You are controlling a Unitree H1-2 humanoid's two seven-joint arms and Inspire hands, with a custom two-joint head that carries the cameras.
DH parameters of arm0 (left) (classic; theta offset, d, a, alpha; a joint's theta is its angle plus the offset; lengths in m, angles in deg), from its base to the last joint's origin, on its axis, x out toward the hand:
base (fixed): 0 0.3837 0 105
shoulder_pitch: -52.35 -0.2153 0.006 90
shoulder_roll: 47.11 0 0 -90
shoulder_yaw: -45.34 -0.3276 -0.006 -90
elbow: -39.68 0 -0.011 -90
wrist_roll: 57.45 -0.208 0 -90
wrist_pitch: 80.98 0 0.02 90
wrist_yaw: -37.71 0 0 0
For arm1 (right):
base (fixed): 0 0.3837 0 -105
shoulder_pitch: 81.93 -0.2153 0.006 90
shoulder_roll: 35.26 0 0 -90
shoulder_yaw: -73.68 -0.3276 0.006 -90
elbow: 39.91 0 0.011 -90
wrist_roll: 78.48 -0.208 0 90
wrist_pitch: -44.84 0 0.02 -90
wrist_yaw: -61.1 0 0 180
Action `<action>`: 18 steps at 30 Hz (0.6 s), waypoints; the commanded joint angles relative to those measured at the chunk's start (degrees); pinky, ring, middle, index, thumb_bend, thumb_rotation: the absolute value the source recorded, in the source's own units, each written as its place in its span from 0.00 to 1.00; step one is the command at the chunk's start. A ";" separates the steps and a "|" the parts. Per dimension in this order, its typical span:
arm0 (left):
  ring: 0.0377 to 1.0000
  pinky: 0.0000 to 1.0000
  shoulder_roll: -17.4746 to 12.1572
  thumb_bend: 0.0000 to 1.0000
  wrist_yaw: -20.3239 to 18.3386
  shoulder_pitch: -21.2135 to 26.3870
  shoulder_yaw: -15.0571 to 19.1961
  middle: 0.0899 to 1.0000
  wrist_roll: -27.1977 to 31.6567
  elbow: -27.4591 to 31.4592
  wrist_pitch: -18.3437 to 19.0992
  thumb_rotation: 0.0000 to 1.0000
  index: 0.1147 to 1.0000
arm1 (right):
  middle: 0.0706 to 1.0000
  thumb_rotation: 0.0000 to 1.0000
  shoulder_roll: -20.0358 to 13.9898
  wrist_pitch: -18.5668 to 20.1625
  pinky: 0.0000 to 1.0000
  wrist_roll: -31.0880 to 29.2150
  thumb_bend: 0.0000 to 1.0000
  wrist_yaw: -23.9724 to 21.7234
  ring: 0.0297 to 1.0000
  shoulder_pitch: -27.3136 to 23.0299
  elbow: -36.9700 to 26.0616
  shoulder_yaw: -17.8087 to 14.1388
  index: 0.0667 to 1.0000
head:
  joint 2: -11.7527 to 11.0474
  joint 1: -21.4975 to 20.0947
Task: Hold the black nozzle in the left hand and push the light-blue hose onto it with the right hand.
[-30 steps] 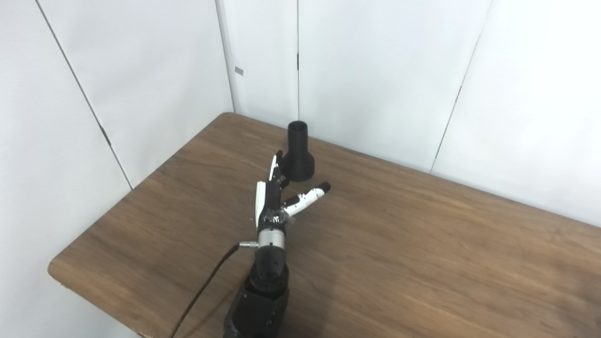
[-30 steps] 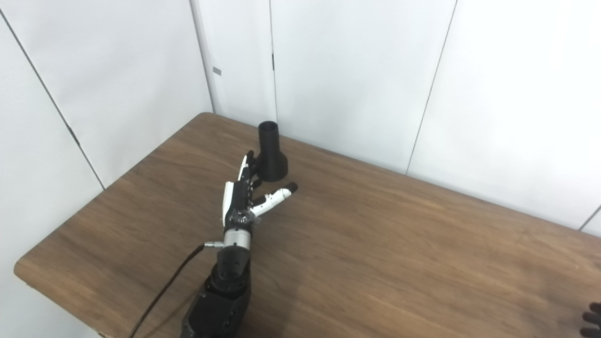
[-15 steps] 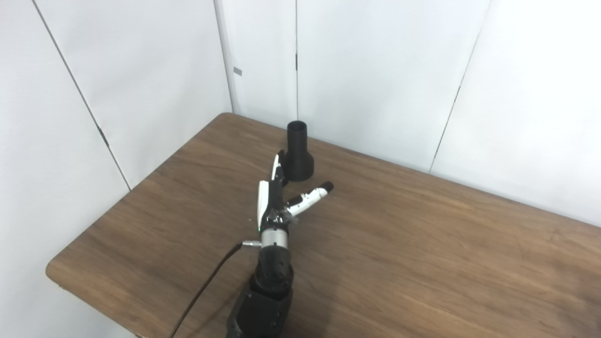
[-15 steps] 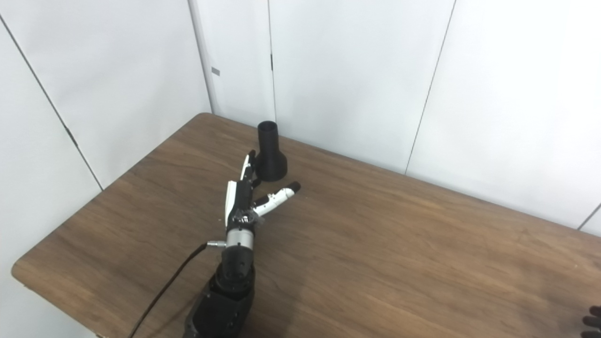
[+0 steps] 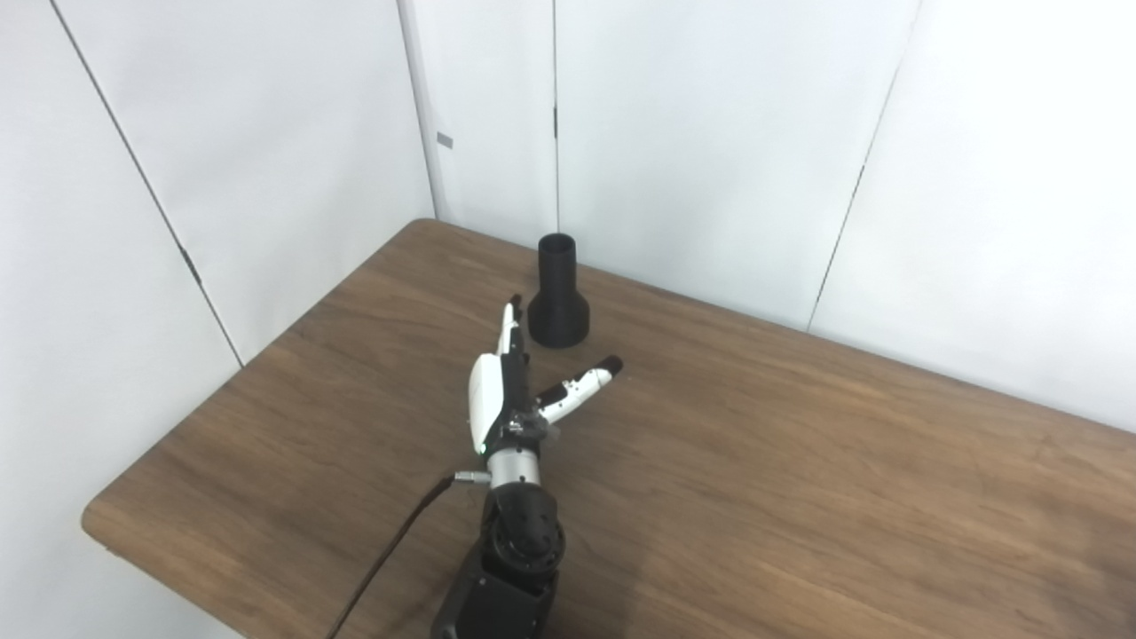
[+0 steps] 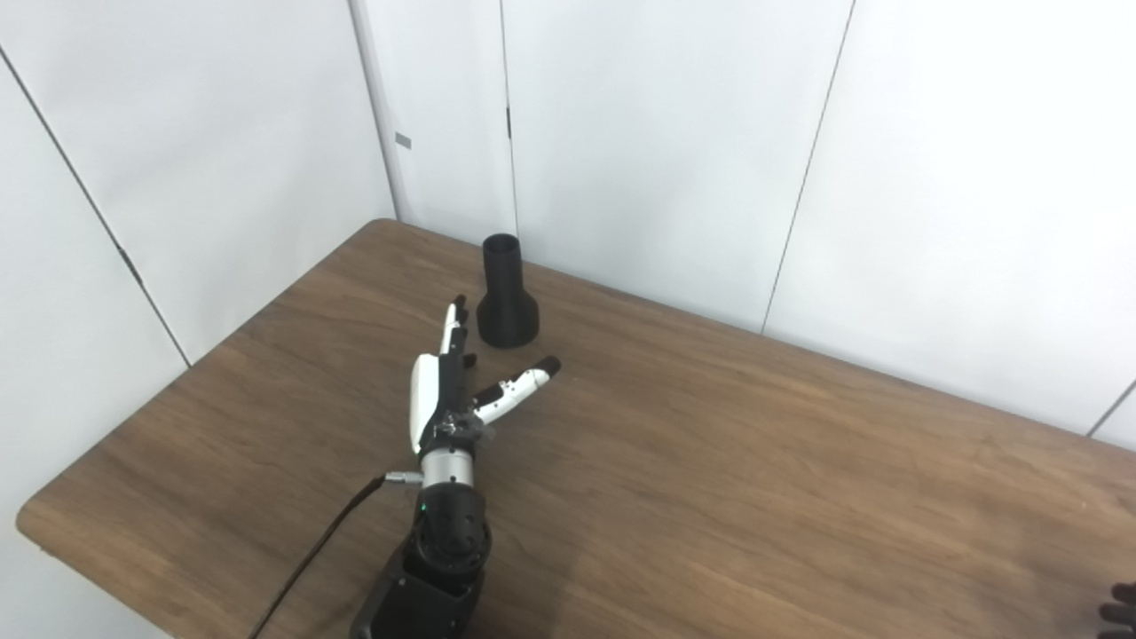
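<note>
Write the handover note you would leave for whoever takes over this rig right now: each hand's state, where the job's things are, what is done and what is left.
Left hand: open, holding nothing, fingers pointing toward the black nozzle, thumb spread to the right.
Right hand: only dark fingertips show at the right eye view's bottom right edge; state cannot be told.
Nozzle: stands upright, wide end down, on the wooden table near its far edge, just beyond the left fingertips.
Light-blue hose: not in view.
Done: nothing grasped.
Left: grasp the nozzle, fetch the hose, push it on.
</note>
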 commanded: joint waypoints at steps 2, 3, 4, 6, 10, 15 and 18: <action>0.97 0.88 -0.51 0.99 1.82 -2.36 1.37 1.00 -0.45 -0.72 0.34 0.37 1.00 | 0.52 0.57 0.09 -1.68 0.40 0.05 0.74 0.11 0.51 0.52 1.37 -0.30 0.48 | 0.01 -0.08; 0.97 0.88 -0.55 0.99 1.64 -2.30 1.53 1.00 0.07 -0.86 0.06 0.37 1.00 | 0.52 0.57 0.14 -1.64 0.40 -0.21 0.74 0.04 0.51 0.50 1.45 -0.36 0.48 | -0.07 -0.36; 0.97 0.88 -0.69 0.99 1.33 -2.13 1.73 1.00 0.75 -1.24 -0.37 0.36 1.00 | 0.52 0.56 0.17 -1.46 0.40 -0.31 0.74 0.02 0.51 0.53 1.33 -0.35 0.48 | -0.07 -0.36; 0.98 0.86 -1.30 1.00 1.05 -1.53 2.15 1.00 1.88 -2.86 -1.65 0.35 1.00 | 0.52 0.56 0.20 -1.48 0.40 -0.34 0.75 -0.11 0.51 0.64 1.20 -0.25 0.48 | -0.14 -0.51; 0.99 0.88 -3.01 1.00 0.63 -0.16 2.53 1.00 3.72 -6.66 -5.41 0.34 1.00 | 0.53 0.58 0.16 -1.90 0.40 0.01 0.76 -0.12 0.51 0.71 1.11 -0.14 0.48 | -0.14 -0.51; 0.97 0.89 -5.15 1.00 0.90 1.44 1.84 1.00 4.20 -10.83 -9.65 0.39 1.00 | 0.52 0.59 0.26 -1.67 0.39 -0.04 0.80 -0.04 0.50 0.75 1.03 -0.20 0.47 | -0.29 -0.92; 0.98 0.92 -6.59 1.00 -0.70 2.15 1.12 1.00 4.98 -12.57 -11.02 0.41 1.00 | 0.52 0.59 0.36 -1.54 0.39 0.01 0.82 -0.06 0.51 0.97 0.73 -0.14 0.47 | -0.55 -1.35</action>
